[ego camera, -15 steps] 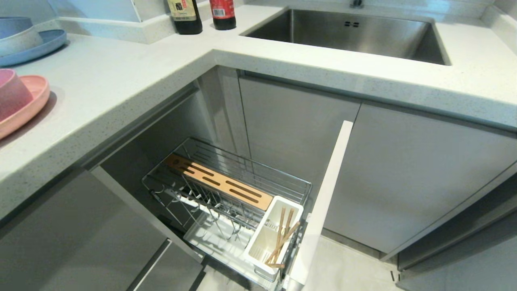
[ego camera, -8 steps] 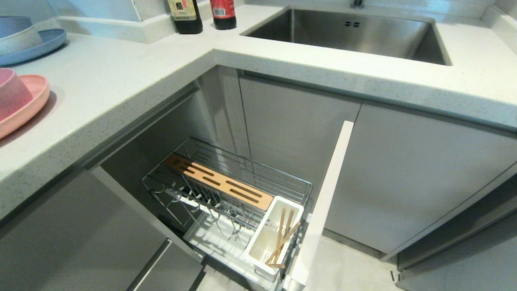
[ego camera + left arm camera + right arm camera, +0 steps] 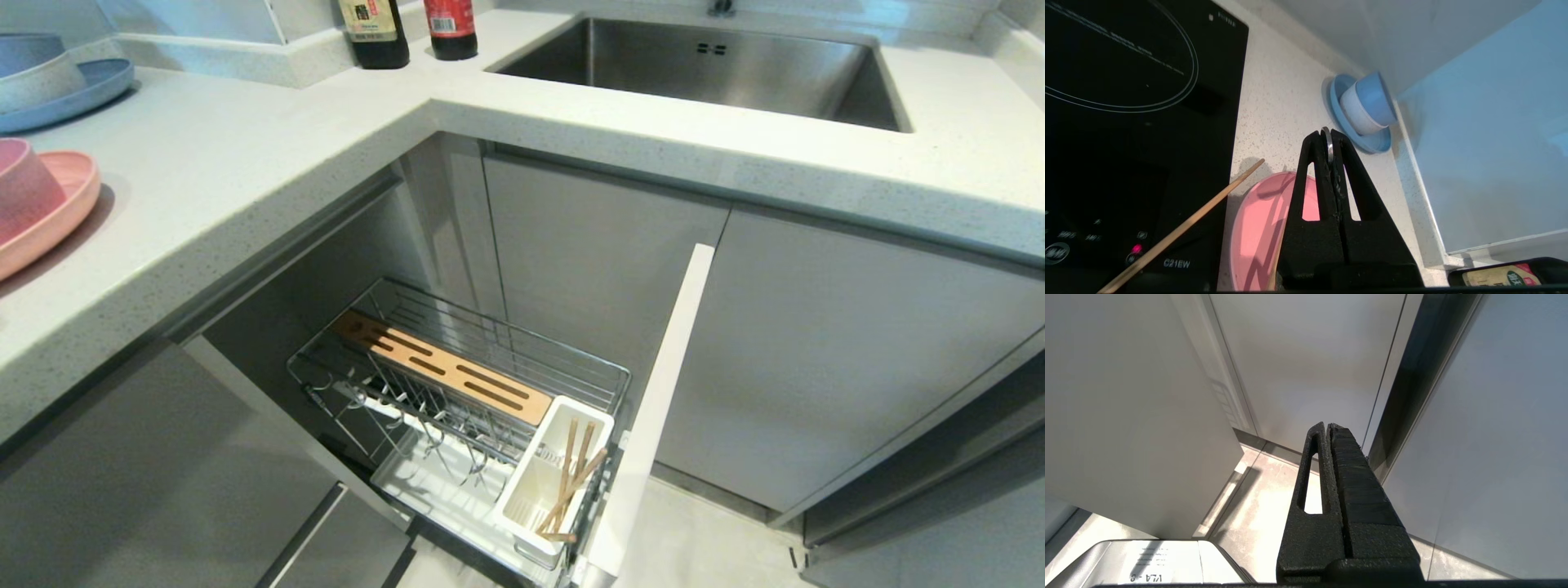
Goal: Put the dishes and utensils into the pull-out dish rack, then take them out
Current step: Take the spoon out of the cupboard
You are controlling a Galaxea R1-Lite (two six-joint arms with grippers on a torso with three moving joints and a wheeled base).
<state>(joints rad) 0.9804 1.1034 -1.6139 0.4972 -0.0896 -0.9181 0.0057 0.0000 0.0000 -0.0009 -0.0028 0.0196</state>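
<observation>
Down in the pull-out dish rack's (image 3: 490,343) white cup (image 3: 522,500) stand chopsticks (image 3: 571,474). The pink plate (image 3: 57,220) and bowl (image 3: 24,192) wait on the counter (image 3: 229,163). The left gripper (image 3: 1327,136) clamps what is likely the spoon (image 3: 1326,141), and the right gripper (image 3: 1327,428) is closed and empty.

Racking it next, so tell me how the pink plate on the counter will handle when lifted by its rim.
The pink plate looks matte and plastic-like, so it is probably stiff, light and not very slippery. The pink bowl sits on it and would likely slide or tip; remove it first. Lying flat on the counter, it should not roll.
</observation>
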